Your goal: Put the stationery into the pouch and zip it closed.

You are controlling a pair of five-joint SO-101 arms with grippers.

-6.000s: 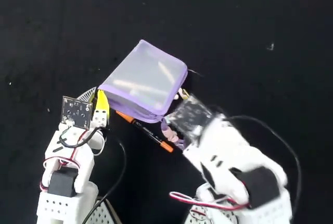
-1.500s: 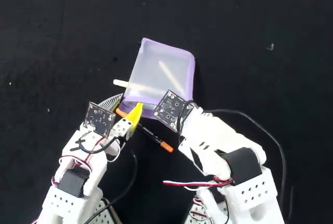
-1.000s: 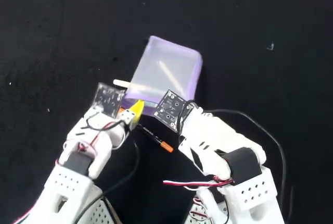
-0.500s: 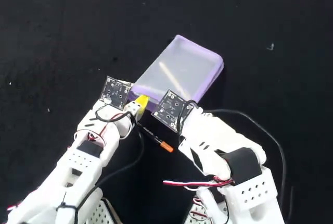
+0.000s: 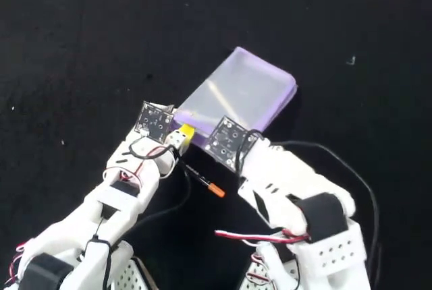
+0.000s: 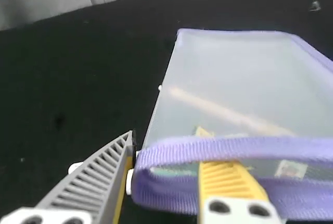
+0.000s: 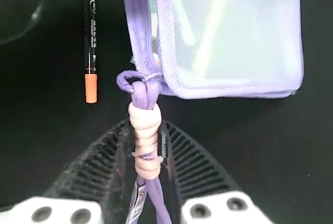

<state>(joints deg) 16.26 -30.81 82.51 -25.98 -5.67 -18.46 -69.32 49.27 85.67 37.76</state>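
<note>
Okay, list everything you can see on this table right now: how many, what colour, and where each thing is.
pouch: one, translucent purple, mid-table, near end toward the arms
pale stick: one, whitish, inside the pouch, seen through its side
pen: one, black with an orange cap, on the table between the arms, outside the pouch
pull cord: one, purple with a beige wrap, at the pouch's corner
table: one, black, under everything
left end effector: one, grey and yellow fingers, open, at the pouch's near edge
right end effector: one, black fingers, shut on the pull cord
</note>
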